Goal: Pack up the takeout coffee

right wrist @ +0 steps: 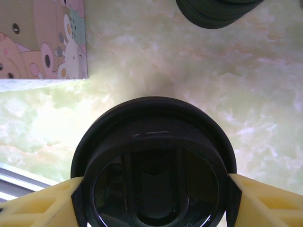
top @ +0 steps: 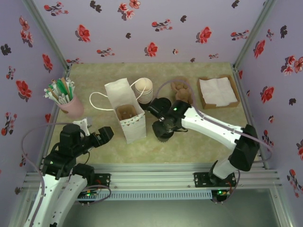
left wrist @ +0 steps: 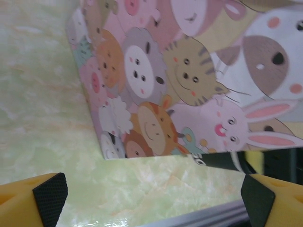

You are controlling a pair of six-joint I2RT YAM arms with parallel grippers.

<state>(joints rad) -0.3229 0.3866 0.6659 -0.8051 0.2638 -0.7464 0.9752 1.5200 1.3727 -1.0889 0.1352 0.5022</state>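
The takeout coffee (top: 164, 131) is held just above the table right of the open paper bag (top: 126, 113). In the right wrist view its round black lid (right wrist: 154, 165) sits between the yellow fingers, and both black pads (right wrist: 78, 203) press its rim. My right gripper (top: 163, 124) is shut on the cup from above. My left gripper (top: 105, 135) is open and empty, high beside the bag's left face. The left wrist view has the bag's cartoon-animal side (left wrist: 189, 71) just ahead of the wide-apart fingertips (left wrist: 49, 196).
A stack of cream-rimmed cups (top: 143, 90) and a black stack of lids (top: 161, 105) stand behind the coffee. A pink cup of stirrers (top: 66, 101) is at the left, a napkin tray (top: 218, 92) at the back right. The metal rail (top: 156, 168) edges the front.
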